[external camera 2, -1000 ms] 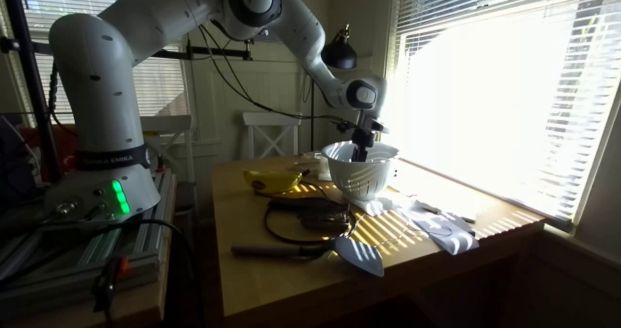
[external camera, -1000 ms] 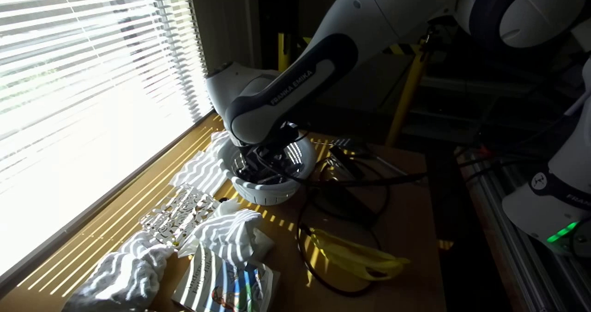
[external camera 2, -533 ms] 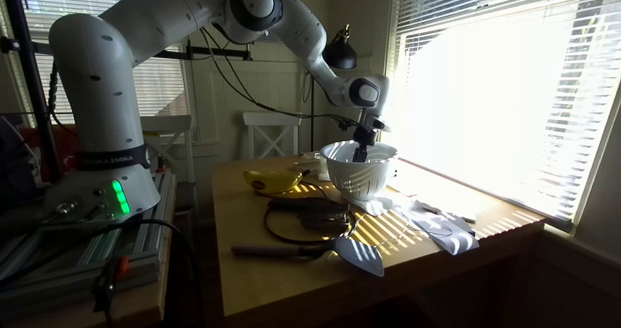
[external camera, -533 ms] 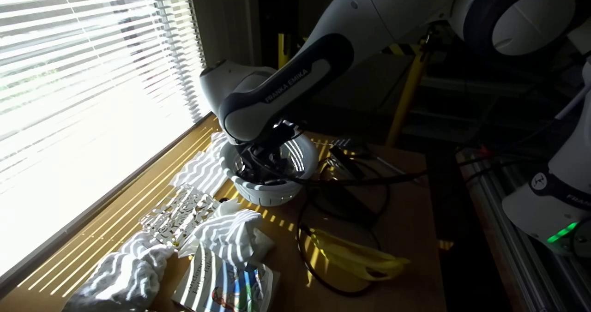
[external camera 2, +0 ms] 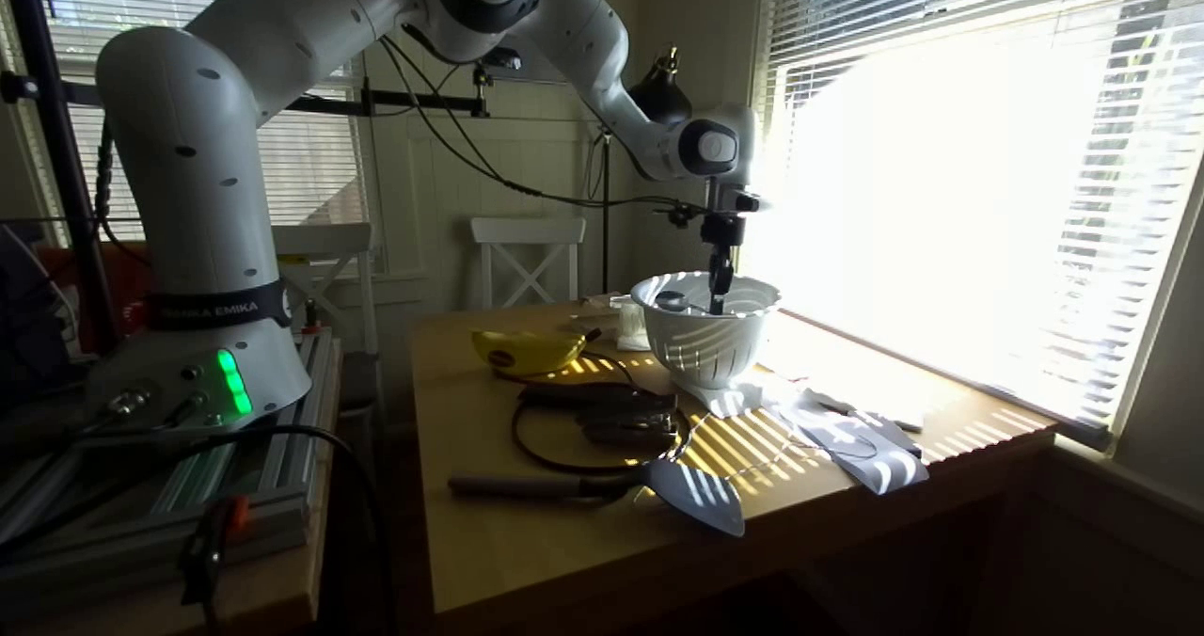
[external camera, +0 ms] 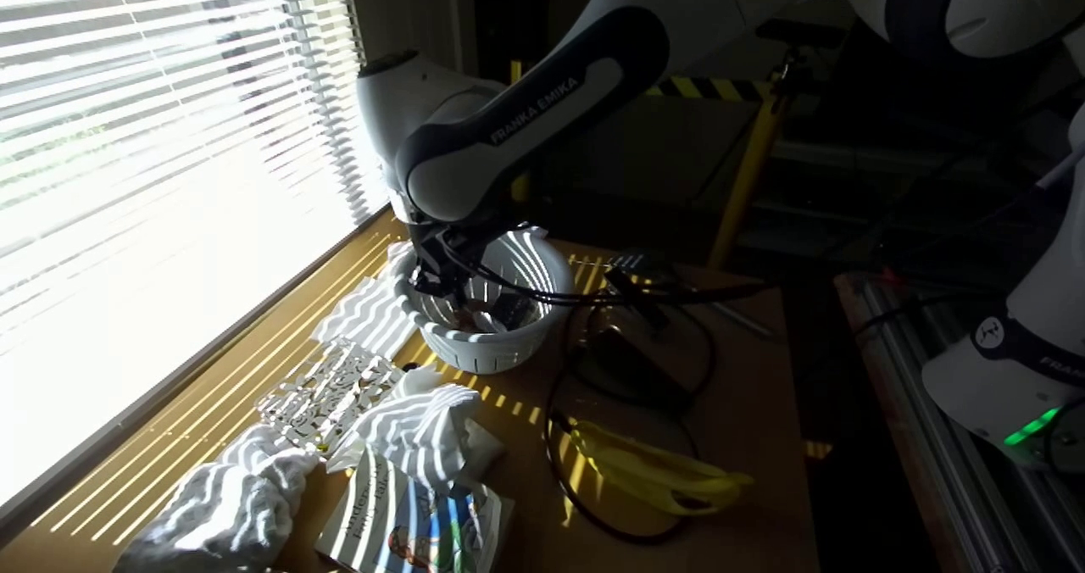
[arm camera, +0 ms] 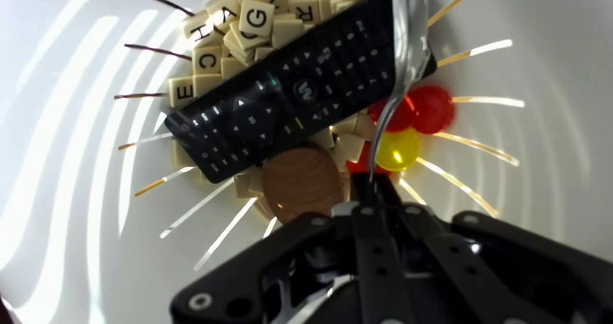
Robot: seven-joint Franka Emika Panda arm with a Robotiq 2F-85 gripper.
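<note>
Gripper [arm camera: 376,190] pinching metal spoon [arm camera: 401,82] by handle, jaws nearly together; spoon jutting out ahead of grip, inside white colander [external camera 2: 701,349], crossing over black remote [arm camera: 258,118].

Pincer [external camera 2: 718,306] hangs into wht. colander [external camera 2: 705,349] on tbl. [external camera 2: 499,551], prob. w/ gry. spoon [external camera 2: 671,301] in grip, tho v. small here.

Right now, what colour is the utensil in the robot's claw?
Shiny silver; the wrist view shows the utensil best.
</note>
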